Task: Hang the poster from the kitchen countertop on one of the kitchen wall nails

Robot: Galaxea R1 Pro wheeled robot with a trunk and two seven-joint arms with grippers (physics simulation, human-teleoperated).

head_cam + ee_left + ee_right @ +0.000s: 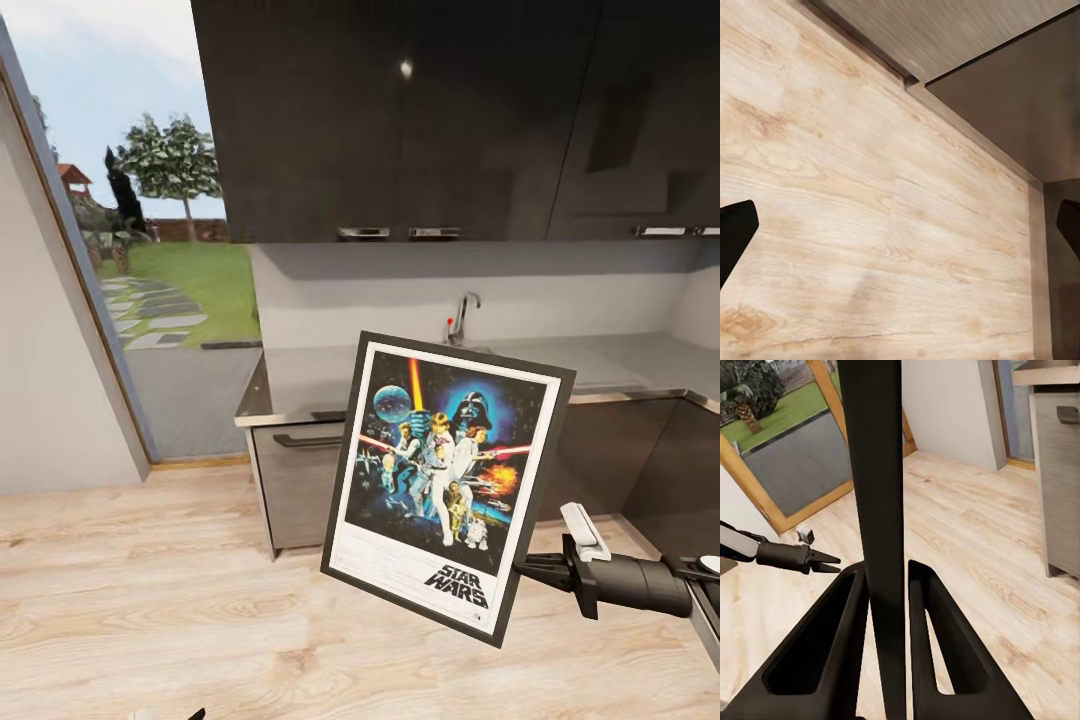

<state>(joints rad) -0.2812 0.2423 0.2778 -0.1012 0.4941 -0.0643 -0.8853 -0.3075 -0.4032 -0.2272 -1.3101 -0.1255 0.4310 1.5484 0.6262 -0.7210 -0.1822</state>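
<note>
1. The black-framed upright rectangular Star Wars poster (448, 487), with its white inner border, colourful characters on dark blue space and the "STAR WARS" logo near its lower edge, hangs in the air in front of the kitchen units, tilted so that its top leans to the robot's right.
2. The right gripper (522, 570), a black two-fingered pincer on a dark cylindrical wrist, pinches the poster by the lower part of its right edge.
3. In the right wrist view the poster's dark frame (879, 510) runs edge-on between the two black fingers (821, 649), which press against it on both sides.
4. The long grey matte metal-look kitchen countertop (310, 378) lies behind the poster, with a chrome tap (463, 315) standing at its inset sink.
5. Dark glossy wall cabinets (400, 120) hang above the worktop, and a grey drawer front with a dark bar handle (300, 480) sits below its left end.
6. A pale wood-plank floor (150, 600) spreads under the robot; to the left a tall glass opening gives onto a green lawn (195, 280) with a tree.
7. The left gripper (900, 232) hangs over the plank floor near the foot of a cabinet; its two dark fingertips (735, 232) stand far apart at opposite edges of the left wrist view, with nothing between them.
8. The left arm's gripper also appears small in the right wrist view (821, 561), low above the floor.
</note>
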